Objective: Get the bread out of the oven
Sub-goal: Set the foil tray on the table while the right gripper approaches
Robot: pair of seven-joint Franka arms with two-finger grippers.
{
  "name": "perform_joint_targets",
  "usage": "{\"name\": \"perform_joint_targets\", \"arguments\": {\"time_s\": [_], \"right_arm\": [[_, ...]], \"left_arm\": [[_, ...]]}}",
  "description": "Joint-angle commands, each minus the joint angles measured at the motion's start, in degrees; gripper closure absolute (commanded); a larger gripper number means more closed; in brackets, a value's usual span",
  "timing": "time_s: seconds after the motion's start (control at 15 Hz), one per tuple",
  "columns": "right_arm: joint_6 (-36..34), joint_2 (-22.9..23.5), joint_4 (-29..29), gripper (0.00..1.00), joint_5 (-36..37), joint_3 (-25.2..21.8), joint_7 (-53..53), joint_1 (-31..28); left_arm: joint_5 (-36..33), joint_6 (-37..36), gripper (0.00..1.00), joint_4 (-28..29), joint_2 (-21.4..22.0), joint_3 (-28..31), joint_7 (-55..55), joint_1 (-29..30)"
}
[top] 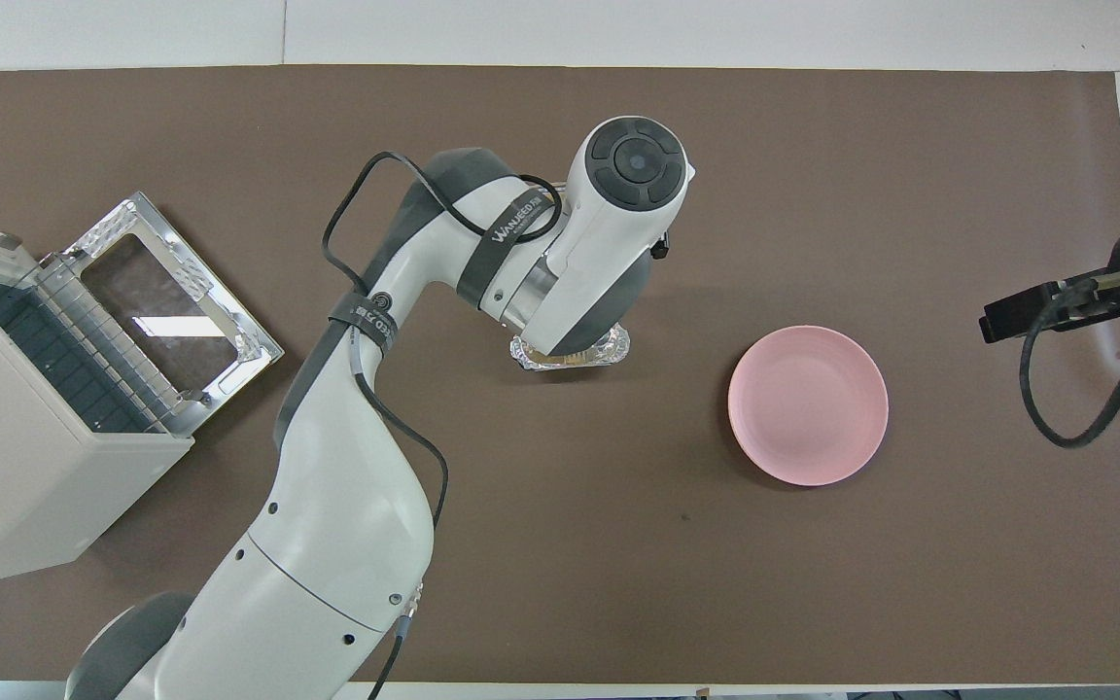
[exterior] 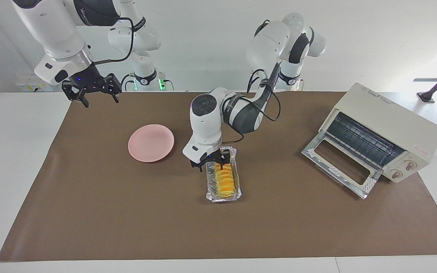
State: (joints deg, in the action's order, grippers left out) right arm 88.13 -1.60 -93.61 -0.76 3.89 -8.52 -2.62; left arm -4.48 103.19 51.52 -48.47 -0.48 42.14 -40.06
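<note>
The bread [exterior: 226, 181], a ridged golden-orange loaf, lies in a crinkled foil tray [exterior: 209, 195] on the brown mat mid-table, outside the oven [exterior: 387, 129]. The oven's drop door [exterior: 338, 163] is folded down and its wire rack is bare. My left gripper [exterior: 213, 167] is low over the tray's end nearest the robots, fingers spread, one fingertip [exterior: 222, 165] at the bread's end. My right gripper [exterior: 101, 99] is open and empty, waiting in the air near the middle of the mat's edge at the right arm's end. In the overhead view the left arm hides the bread; only the tray's edge [top: 618, 347] shows.
A round pink plate [exterior: 151, 143], also in the overhead view [top: 808, 403], lies beside the tray toward the right arm's end. The oven [top: 25, 467] with its open door [top: 171, 311] stands at the left arm's end. A power cord trails off the oven.
</note>
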Motion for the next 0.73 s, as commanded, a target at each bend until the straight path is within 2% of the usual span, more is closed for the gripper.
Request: {"name": "perform_joint_targets", "arguments": {"time_s": [0.0,0.07,0.2,0.33,0.66], "right_arm": [[2.3,-1.2,-2.3,0.0,0.0,0.7,1.3,0.8],[2.4,-1.1,-2.3,0.0,0.0,0.7,1.5,1.7],[3.4,-0.9,-3.1,0.0,0.0,0.7,3.1,3.3],[6.1,-0.4,-4.7,0.0,0.0,0.7,6.0,5.3],[13.1,6.7,-4.7,0.0,2.0,0.7,18.5,14.6]], "left_arm": [[1.5,-4.2,0.0,0.3,5.7,0.0,-0.8,3.8],[3.6,-4.7,0.0,0.7,7.9,0.2,-0.8,5.4],[4.9,-4.8,0.0,5.8,14.7,-0.1,-2.1,10.2],[4.9,-6.2,0.0,10.4,21.0,0.0,-8.0,13.3],[4.5,-9.8,0.0,27.7,38.0,0.1,-28.6,28.9]]}}
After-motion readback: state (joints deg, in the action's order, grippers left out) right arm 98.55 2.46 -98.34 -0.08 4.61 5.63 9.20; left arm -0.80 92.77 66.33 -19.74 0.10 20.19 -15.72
